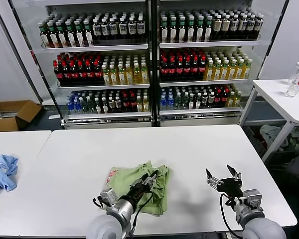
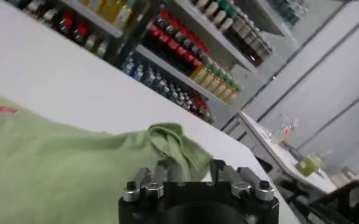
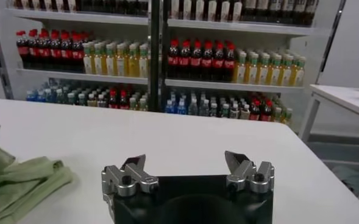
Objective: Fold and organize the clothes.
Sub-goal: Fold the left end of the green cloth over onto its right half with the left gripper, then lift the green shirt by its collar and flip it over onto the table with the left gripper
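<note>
Lying bunched at lower centre, the green T-shirt (image 1: 142, 188) sits under the left gripper (image 1: 152, 178), which is opening. Right gripper (image 1: 223, 178) hovers open at lower right.

The left hand (image 1: 150, 179) covers part of the folded T-shirt (image 1: 127, 178), leaving its print in view.

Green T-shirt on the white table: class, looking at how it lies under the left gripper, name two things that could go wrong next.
1. The left gripper sits low over the bunched green T-shirt; lifting away could snag a loose fold and undo it.
2. The shirt's near edge lies close to the white table front; a tug might slide it off.
The right gripper waits open, apart.
</note>
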Controlling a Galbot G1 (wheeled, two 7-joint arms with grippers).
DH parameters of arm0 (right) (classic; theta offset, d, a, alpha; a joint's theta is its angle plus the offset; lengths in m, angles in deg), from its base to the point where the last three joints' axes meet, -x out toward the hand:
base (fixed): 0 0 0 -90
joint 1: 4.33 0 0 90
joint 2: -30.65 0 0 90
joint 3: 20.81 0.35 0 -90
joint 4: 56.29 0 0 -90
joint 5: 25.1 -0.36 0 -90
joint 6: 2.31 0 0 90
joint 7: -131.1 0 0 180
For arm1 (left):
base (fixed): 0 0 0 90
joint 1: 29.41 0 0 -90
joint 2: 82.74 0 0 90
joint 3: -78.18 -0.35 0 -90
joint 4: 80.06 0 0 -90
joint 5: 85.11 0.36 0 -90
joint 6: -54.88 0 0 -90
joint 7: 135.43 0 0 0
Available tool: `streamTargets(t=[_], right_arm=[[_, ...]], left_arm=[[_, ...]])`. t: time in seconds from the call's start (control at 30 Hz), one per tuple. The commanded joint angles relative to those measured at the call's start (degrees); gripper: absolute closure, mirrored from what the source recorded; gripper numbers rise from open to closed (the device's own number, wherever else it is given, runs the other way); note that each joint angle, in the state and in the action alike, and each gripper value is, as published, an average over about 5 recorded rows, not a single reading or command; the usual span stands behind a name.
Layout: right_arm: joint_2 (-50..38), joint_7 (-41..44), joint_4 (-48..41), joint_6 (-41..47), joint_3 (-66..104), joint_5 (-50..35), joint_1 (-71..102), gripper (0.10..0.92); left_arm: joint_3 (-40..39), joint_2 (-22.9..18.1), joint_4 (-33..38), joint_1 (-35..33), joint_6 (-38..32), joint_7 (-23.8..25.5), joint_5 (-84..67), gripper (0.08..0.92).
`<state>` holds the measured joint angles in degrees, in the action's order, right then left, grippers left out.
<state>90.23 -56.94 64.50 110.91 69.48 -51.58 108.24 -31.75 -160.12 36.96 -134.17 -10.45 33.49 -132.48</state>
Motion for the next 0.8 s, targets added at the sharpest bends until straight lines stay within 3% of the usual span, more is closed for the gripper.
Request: streamTargets(t=[0.03,0.17,0.37,0.6,0.8], right_arm=[[0.4,0.0,-1.0,-0.1,-0.6,0.0,-1.1,0.203],[0.7,0.1,-1.3,-0.2,-1.0,0.1,-1.2,0.203],[0.6,0.1,-1.5,-0.2,-1.0,0.2,-1.0,0.203],[0.4,0.1,-1.2,-0.1,-0.7,0.0,-1.1,0.203],[0.4,0.0,-0.7,-0.1,-0.3,-0.1,-0.7,0.203]], left_arm=[[13.9,6.2,2.5,-8.1,-3.1,5.1,5.3,0.432],[19.7,9.2,-4.8,-6.4,-4.6,2.1,9.1,0.328],[19.3,10.9,-12.6,-3.2,-4.6,-1.3,11.2,0.191],[16.1,8.7,-8.7,-6.1,-0.2,1.4,4.0,0.182],[14.2,6.6,-4.8,-7.3,0.4,4.7,-2.8,0.31]])
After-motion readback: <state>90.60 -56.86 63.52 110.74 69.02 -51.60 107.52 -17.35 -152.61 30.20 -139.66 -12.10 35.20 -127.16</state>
